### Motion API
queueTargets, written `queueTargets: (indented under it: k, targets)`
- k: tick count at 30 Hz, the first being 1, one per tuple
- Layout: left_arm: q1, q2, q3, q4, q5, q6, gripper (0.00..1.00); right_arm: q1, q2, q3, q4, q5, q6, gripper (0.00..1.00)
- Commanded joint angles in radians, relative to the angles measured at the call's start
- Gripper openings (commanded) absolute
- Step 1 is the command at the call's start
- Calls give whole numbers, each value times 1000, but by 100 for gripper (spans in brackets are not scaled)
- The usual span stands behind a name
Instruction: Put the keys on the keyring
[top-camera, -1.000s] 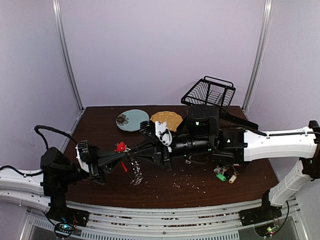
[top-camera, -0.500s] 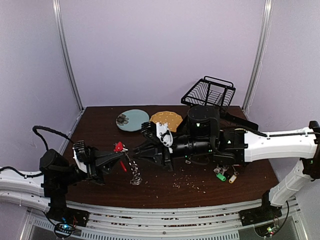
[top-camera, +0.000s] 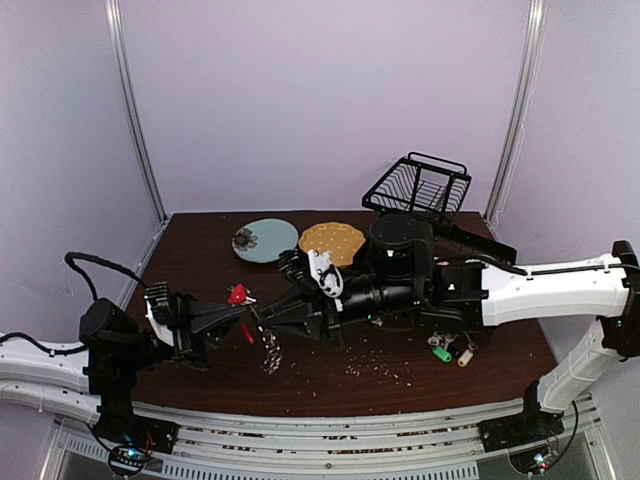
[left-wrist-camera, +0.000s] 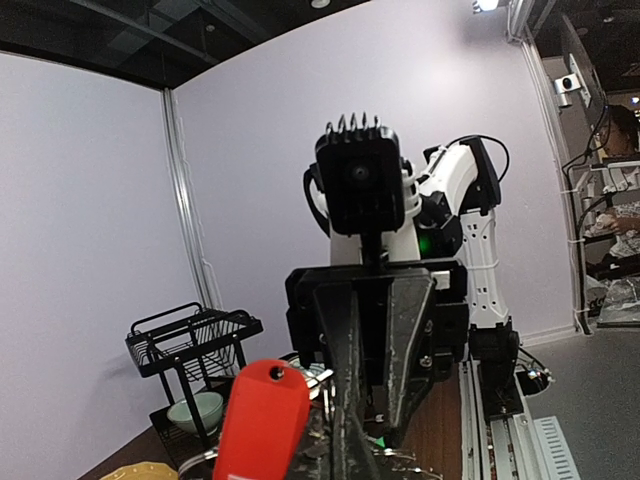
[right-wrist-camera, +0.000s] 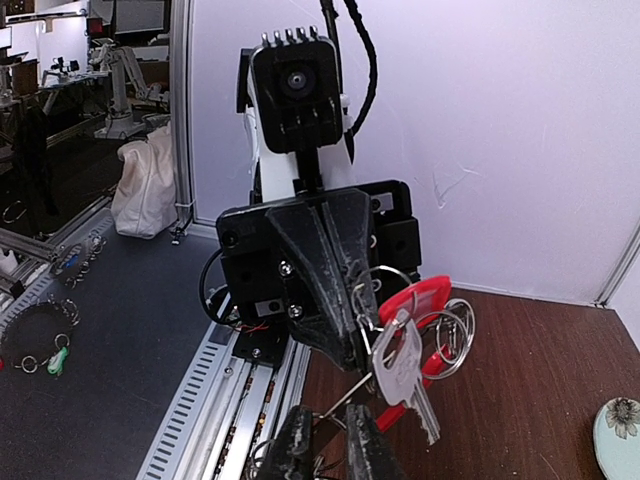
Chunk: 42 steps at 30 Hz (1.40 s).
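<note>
My left gripper (top-camera: 240, 309) is shut at a small ring that carries a silver key (right-wrist-camera: 405, 368) and its red tag (top-camera: 238, 294). The tag fills the lower left of the left wrist view (left-wrist-camera: 262, 420). The two grippers meet tip to tip above the table. My right gripper (top-camera: 264, 318) has its fingers (right-wrist-camera: 296, 447) closed on a thin wire of the keyring (right-wrist-camera: 452, 338). The keyring's silvery coils (top-camera: 268, 350) and red sleeve (top-camera: 247, 333) hang below the two grippers. The key hangs beside the left gripper's tip (right-wrist-camera: 362, 345).
A blue plate (top-camera: 265, 240) and a tan plate (top-camera: 333, 240) lie at the back. A black wire rack (top-camera: 417, 187) stands at the back right. A bunch with green, yellow and black tags (top-camera: 450, 351) lies under the right arm. Crumbs (top-camera: 375, 366) dot the table.
My left gripper drew back a little to the left with the key. My right gripper followed it leftward, and the hanging coils stayed at about the same height.
</note>
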Motion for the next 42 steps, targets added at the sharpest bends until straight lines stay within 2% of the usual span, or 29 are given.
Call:
queueTargets:
  k: [1,26,37,42]
  targets:
    - [-6,4,20,55,21,-1,0,-4,14,39,29,5,21,13]
    - [-7,4,17,46,28,-3,0,-9,-9,71,-9,103,-45,15]
    - [-6,15,22,36,13,1,0,-9,-3,83,-29,36,-54,4]
    - [-6,21,28,20,-3,7,0,-7,6,98,-55,15,-66,7]
